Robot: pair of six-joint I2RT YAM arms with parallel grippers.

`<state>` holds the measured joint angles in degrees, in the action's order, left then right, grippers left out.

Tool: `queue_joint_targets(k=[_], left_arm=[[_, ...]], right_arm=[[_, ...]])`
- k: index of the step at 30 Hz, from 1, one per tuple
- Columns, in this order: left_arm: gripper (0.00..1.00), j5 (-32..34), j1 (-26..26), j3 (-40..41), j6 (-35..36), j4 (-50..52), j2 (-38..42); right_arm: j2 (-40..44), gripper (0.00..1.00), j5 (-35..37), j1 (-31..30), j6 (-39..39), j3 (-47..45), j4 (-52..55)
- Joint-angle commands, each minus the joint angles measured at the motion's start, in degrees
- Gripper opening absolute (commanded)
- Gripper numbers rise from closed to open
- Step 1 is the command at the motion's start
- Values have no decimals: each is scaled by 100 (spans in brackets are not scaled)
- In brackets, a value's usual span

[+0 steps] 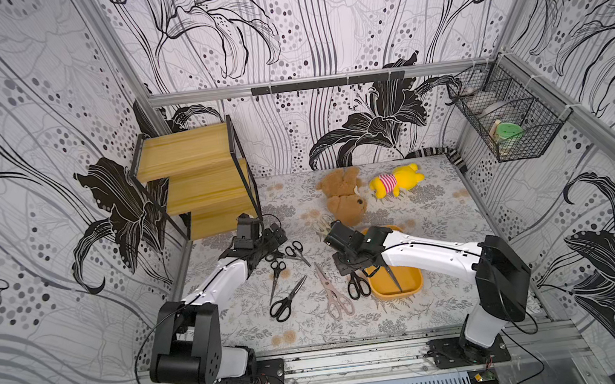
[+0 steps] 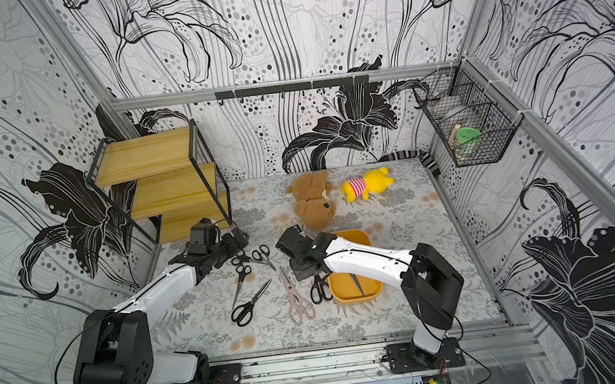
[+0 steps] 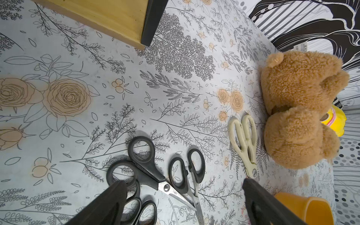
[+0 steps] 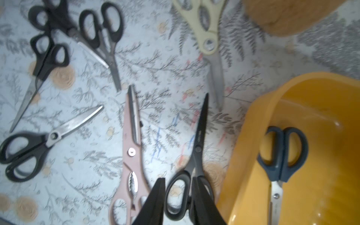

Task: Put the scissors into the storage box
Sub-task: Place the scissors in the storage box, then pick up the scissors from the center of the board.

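The yellow-orange storage box (image 1: 413, 288) (image 4: 243, 136) holds blue-handled scissors (image 4: 282, 153). Beside it on the table lie black scissors (image 1: 358, 285) (image 4: 196, 148). My right gripper (image 1: 351, 268) (image 4: 178, 180) hangs over their handles, narrowly open, with nothing between its fingers. Pink shears (image 1: 333, 292), cream shears (image 3: 244, 140) and several black-handled scissors (image 1: 285, 302) lie loose to the left. My left gripper (image 1: 275, 238) (image 3: 185, 187) stands wide open over two crossed black pairs (image 3: 155, 173), holding nothing.
A brown teddy bear (image 1: 344, 200) and a yellow plush (image 1: 395, 180) lie behind the box. A stepped wooden shelf (image 1: 194, 178) stands at the back left, close to the left arm. A black wire basket (image 1: 511, 122) hangs on the right wall.
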<state>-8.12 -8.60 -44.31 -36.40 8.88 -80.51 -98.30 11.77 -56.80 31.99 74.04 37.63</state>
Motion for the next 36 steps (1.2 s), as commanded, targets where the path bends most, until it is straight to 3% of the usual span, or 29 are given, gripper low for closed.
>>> queue_joint_targets(k=[1,6,15,36], left_arm=[[97,168,-12,61,26,-114,53],[97,191,-18,63,30,-125,10],[97,286,-14,55,73,-120,-29],[97,313,-12,11,106,-71,-70]], right_arm=[[-273,28,0,-338,295,163,310],[-526,28,-193,-644,501,212,251],[-548,28,-309,-644,979,-325,158],[-891,26,0,-482,1341,-384,360]])
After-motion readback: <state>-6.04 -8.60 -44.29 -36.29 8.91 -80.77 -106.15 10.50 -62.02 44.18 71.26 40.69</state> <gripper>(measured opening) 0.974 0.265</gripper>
